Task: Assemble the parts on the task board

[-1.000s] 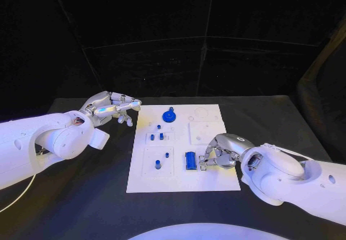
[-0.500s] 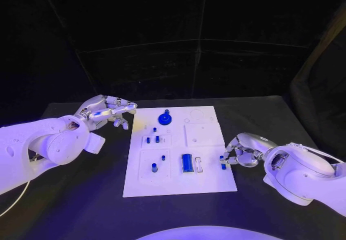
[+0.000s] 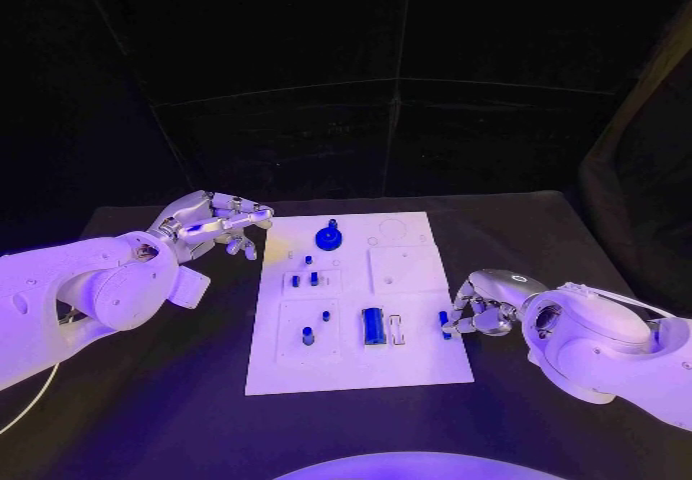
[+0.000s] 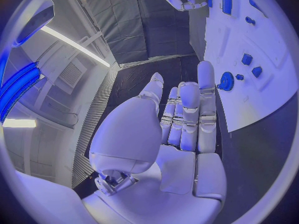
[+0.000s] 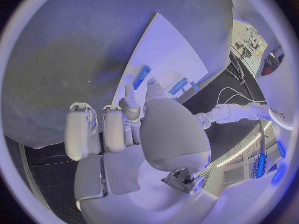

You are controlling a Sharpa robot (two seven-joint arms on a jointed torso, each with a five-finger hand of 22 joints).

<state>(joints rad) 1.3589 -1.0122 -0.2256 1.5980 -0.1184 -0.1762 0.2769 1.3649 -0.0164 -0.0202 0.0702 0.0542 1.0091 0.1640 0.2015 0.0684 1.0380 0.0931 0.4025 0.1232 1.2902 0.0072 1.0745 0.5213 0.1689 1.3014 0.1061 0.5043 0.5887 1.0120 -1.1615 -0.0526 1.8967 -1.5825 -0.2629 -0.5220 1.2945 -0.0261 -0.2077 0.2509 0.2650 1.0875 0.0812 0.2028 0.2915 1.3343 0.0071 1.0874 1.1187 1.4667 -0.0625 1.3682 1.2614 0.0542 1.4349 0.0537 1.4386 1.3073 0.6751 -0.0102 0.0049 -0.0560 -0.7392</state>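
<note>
R hand (image 3: 483,310) at task board's (image 3: 361,372) right edge, fingers curled, reaching for a small blue part (image 3: 444,324) on the board surface. Blue bar (image 3: 374,325) lies flat nearby, w/ a slot just beside it. L hand (image 3: 216,222) hovers off board's far-left corner, fingers straight, spread a little, grasping nothing. Round blue knob (image 3: 329,238) near far edge.

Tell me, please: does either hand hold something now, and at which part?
The right hand holds nothing yet; a small blue part lies by its fingertips, on the white board. The left hand holds nothing.
</note>
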